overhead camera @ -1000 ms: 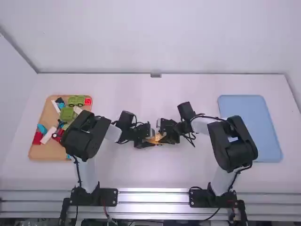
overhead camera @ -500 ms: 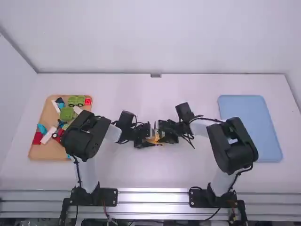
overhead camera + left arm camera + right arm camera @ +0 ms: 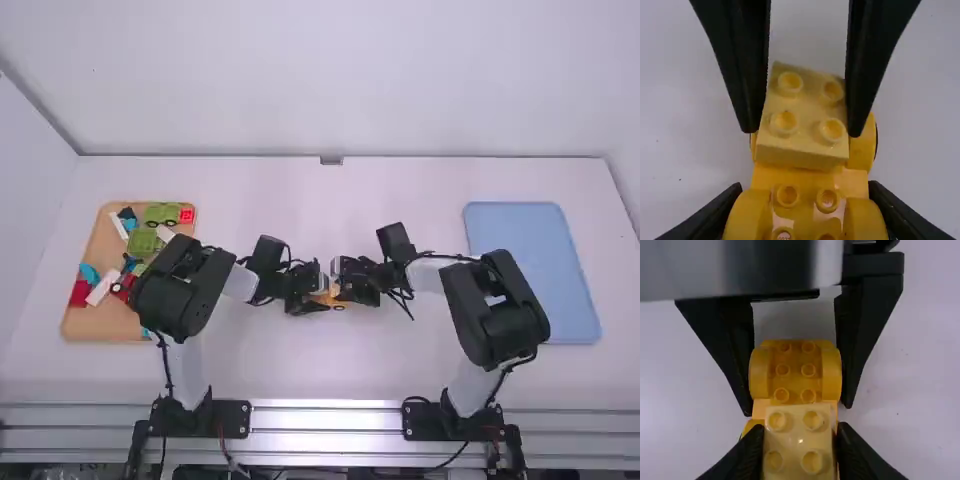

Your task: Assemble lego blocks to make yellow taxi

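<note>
A: What do you have in your tan tray (image 3: 100, 329), over at the left end of the table?

B: You have a mix. At its far end sit a green wheeled piece (image 3: 158, 213), a red block (image 3: 187, 216) beside it and a white strip (image 3: 119, 226). A green block (image 3: 142, 242) lies in the middle.

A: And closer to you?

B: You have a blue piece (image 3: 90, 272), another red block (image 3: 79, 293), a white block (image 3: 101, 288) and a red wheeled piece (image 3: 123, 286). Your left arm (image 3: 185, 285) hangs over part of the tray, so you can't tell what is under it.

A: You have a blue tray (image 3: 525, 280) too, at the right end. Where's your taxi?

B: Between the trays, in front of you. Your left gripper (image 3: 319, 294) is clamped on the sides of the yellow car base (image 3: 795, 370).

A: And your right gripper (image 3: 346, 284)?

B: You have it pinching the pale yellow block (image 3: 807, 107), over the middle of the base. You can't tell whether the studs are joined.
</note>
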Robot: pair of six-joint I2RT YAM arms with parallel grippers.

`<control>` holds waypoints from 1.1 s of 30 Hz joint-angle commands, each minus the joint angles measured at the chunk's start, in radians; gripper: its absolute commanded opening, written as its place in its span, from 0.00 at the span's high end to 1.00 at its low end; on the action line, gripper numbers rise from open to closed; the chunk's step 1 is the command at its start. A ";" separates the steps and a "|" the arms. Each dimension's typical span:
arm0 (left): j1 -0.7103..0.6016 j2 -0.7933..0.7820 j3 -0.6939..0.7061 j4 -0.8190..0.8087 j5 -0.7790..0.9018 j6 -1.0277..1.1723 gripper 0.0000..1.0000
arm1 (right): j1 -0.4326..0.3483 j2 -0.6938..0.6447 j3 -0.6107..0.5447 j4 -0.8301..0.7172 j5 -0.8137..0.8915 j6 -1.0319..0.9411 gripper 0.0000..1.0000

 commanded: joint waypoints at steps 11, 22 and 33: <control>-0.006 0.022 -0.023 -0.031 -0.039 -0.011 0.60 | -0.004 -0.023 0.026 -0.091 0.002 0.059 0.67; 0.000 0.022 -0.023 -0.031 -0.039 -0.011 0.60 | -0.004 -0.023 0.026 -0.088 0.000 0.062 0.54; -0.006 0.022 -0.023 -0.031 -0.039 -0.011 0.59 | -0.054 -0.081 0.034 -0.043 -0.172 0.029 0.48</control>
